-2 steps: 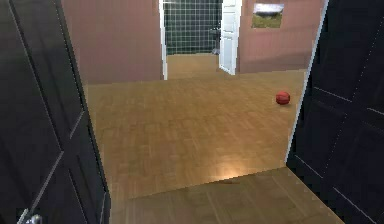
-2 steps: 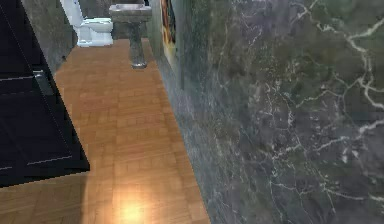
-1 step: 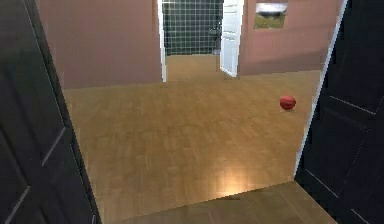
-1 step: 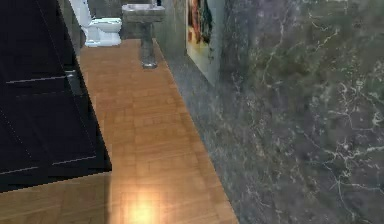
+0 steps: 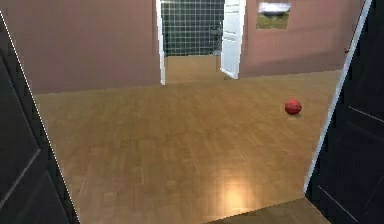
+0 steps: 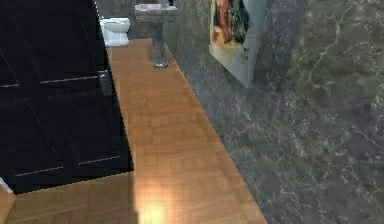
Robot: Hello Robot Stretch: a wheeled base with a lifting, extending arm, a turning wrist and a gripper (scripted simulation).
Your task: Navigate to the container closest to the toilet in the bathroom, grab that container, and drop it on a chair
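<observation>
Ahead, a dark door [image 5: 20, 150] stands at the left, then a white-framed doorway [image 5: 192, 40] across the wood floor [image 5: 150, 140], then a red ball [image 5: 292, 107]. To the side: a white toilet [image 6: 116, 30], perhaps a pedestal sink [image 6: 155, 25], and a poster [image 6: 235, 35]. I cannot tell where the container sits or how the gripper's jaws stand.

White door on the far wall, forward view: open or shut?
Open. The white door stands angled aside, and a tiled wall shows past it.

Base on wood floor [image 5: 180, 140], facing between dark doors [image 5: 25, 150] — arm side toward a marbled wall [image 6: 310, 130]
</observation>
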